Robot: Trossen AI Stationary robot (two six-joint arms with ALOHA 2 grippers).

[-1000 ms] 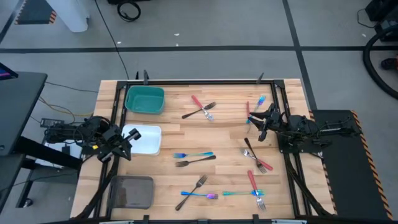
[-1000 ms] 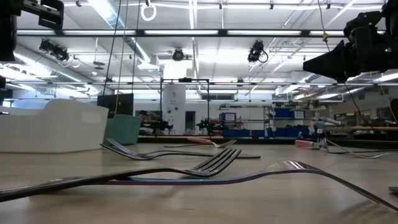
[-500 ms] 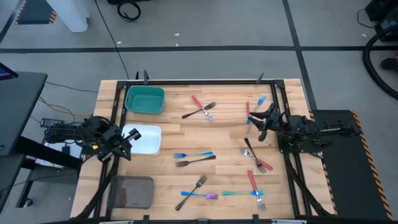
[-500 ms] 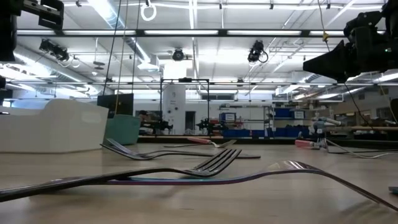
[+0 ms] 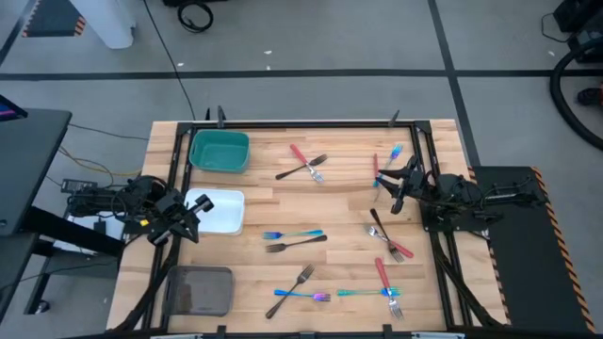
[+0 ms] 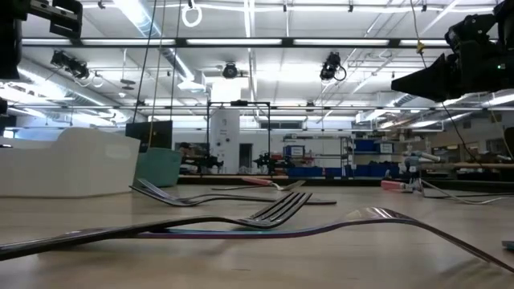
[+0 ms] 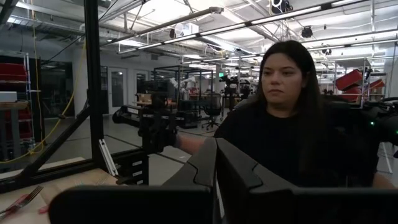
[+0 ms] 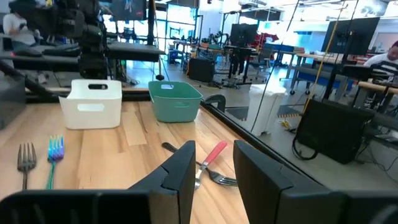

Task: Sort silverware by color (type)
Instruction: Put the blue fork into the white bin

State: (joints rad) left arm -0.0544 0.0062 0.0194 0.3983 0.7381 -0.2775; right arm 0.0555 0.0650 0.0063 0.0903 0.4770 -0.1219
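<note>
Under the right pincer, whose fingers stand apart on nothing, lies the nearest silverware: a red fork and a blue fork crossed at the counter's far right corner, just beyond its tips, both with their long axes running roughly front to back. On its other side, a little nearer the front edge, a black fork and another red one lie on a slant. These pieces are plainly the right arm's; a grasp there would likely need the fingers turned across a handle. Farther toward the middle are a blue and black pair, a red and black cross and a front group, between the two arms. Farthest off, the left pincer hangs over the white tray's edge with fingers pressed together and empty, the teal tray and grey tray to either side. Against the earlier frames nothing has shifted: both arms and every fork sit as they did.
</note>
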